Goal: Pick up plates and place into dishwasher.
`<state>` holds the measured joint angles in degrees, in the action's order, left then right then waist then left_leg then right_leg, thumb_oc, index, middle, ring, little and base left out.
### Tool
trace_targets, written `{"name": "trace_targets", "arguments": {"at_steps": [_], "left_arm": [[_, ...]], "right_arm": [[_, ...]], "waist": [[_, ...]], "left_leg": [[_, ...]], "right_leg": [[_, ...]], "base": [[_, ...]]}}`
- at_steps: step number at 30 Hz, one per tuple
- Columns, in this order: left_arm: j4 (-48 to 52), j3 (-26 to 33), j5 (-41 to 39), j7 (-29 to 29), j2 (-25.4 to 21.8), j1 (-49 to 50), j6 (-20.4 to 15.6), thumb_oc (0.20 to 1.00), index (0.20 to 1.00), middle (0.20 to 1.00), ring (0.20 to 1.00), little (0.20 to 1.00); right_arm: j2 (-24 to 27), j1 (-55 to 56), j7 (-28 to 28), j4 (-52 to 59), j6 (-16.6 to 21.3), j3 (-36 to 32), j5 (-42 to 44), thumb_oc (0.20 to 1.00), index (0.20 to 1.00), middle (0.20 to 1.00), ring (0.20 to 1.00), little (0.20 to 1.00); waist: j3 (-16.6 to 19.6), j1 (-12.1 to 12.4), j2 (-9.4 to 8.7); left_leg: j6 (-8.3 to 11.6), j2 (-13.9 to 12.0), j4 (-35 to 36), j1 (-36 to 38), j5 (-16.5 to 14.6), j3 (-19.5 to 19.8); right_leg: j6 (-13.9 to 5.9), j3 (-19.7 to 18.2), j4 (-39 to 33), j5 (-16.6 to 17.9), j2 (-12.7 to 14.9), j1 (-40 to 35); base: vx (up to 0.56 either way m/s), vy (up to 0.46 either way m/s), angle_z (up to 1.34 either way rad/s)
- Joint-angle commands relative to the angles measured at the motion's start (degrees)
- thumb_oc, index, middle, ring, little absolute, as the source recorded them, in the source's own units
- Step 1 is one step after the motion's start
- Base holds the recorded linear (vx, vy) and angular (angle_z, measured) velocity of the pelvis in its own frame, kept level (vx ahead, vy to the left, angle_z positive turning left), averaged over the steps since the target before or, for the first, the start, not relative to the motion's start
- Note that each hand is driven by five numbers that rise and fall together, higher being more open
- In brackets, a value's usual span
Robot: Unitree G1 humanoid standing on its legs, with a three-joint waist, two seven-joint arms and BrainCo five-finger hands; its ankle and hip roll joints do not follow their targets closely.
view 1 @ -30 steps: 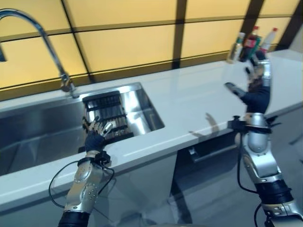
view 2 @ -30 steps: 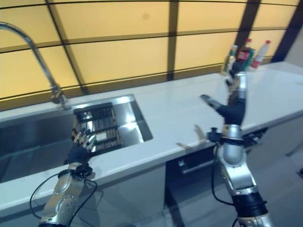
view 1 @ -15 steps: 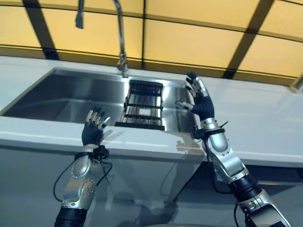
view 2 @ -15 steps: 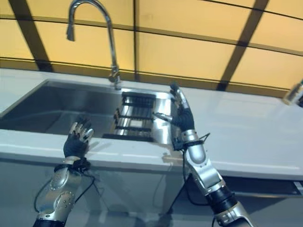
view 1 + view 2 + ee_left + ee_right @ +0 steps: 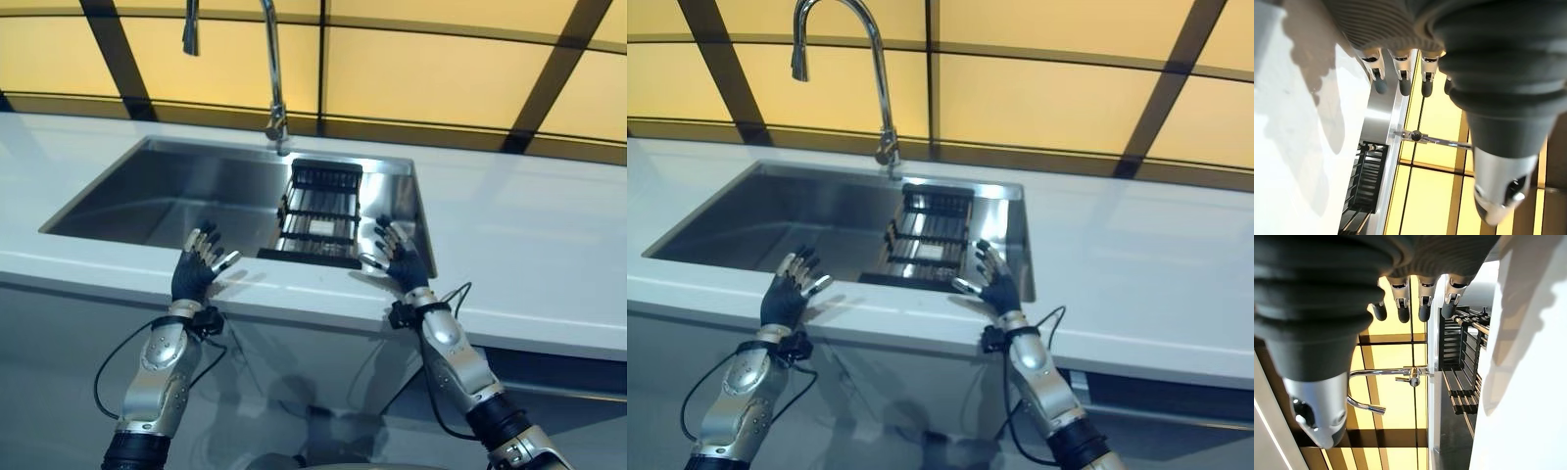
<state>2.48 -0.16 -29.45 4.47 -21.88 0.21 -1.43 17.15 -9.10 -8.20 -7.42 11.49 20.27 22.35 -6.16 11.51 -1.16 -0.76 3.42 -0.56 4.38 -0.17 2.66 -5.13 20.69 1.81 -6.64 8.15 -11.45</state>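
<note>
My right hand (image 5: 400, 264) has dropped to the counter (image 5: 549, 255) edge, level with my left hand (image 5: 196, 269), both spread wide and empty, the rack (image 5: 318, 211) just beyond them holding no plates I can see.

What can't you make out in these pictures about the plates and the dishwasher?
- Plates: none can be made out; the black slatted rack hides what lies under it in the steel sink.
- Dishwasher: the white countertop overhangs the cabinet fronts.
- Left hand and right hand hold nothing.
</note>
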Motion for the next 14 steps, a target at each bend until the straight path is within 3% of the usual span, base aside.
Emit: {"name": "trace_targets", "arguments": {"at_steps": [1, 14], "left_arm": [[-2.2, -0.9, 1.4, -1.3, -0.8, 0.6, -0.9, 1.0, 1.0, 1.0, 1.0, 1.0], [-3.0, -2.1, -0.8, -3.1, -0.1, -0.6, -1.0, 1.0, 1.0, 1.0, 1.0, 1.0]], "right_arm": [[-0.1, 1.9, 1.1, -0.5, 2.2, 0.1, 1.2, 1.0, 1.0, 1.0, 1.0, 1.0], [-0.7, 2.1, 1.1, -1.1, 2.0, -1.7, 0.4, 1.0, 1.0, 1.0, 1.0, 1.0]], "waist": [[3.2, -1.7, 1.01], [2.9, -2.8, 1.37]], "left_leg": [[2.88, -5.0, -0.6, -0.2, -4.0, -1.0], [2.61, -5.2, -1.5, 0.4, -5.0, -3.0]], "right_leg": [[-0.05, -0.7, -1.2, 4.1, 0.8, 6.2], [-0.43, -1.8, -1.7, 4.4, 0.9, 5.5]], "base": [[-0.04, 0.048, -0.08], [-0.01, 0.008, -0.06]]}}
